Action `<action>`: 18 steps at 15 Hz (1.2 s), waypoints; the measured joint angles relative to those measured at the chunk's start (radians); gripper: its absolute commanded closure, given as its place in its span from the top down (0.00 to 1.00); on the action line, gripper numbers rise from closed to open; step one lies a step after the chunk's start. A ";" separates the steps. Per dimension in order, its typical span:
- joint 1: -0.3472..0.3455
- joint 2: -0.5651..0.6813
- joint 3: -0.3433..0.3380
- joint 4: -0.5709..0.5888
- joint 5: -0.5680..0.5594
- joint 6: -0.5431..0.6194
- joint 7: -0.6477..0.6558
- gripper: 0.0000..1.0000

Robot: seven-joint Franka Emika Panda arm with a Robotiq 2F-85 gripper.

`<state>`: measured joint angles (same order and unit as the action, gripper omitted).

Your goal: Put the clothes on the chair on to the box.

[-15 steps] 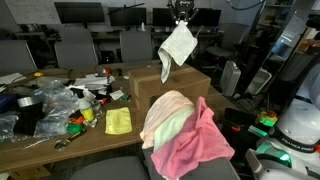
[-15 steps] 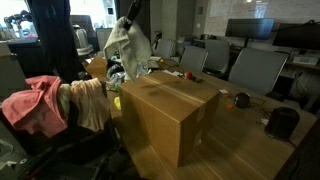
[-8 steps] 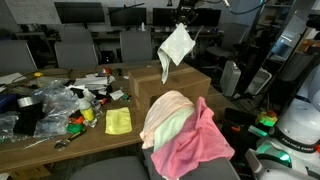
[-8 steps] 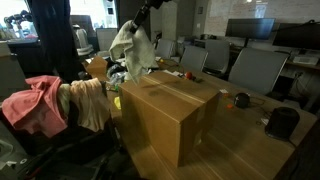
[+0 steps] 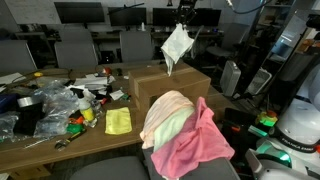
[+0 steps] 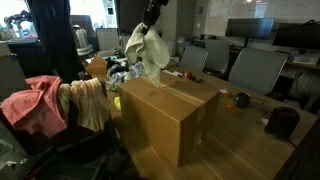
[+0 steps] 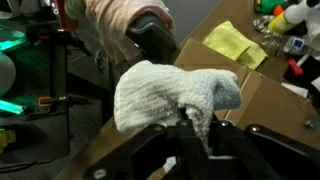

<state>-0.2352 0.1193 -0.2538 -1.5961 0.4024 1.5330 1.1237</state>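
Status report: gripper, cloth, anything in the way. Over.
Gripper shut on white terry cloth, hanging over brown cardboard box. Pink and cream clothes draped on chair. Nothing between cloth and box.

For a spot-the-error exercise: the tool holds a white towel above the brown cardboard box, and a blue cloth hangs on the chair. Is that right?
No: the cloth on the chair is pink, not blue, as an exterior view shows. The tool does hold the white towel above the brown cardboard box.

cloth (image 5: 176,47) above box (image 5: 168,83), clothes (image 5: 185,125) on chair (image 5: 150,168)
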 measured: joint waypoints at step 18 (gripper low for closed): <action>0.113 -0.043 0.117 -0.121 -0.394 0.125 0.365 0.99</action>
<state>-0.1219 0.0761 -0.1367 -1.7166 0.0086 1.6583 1.4884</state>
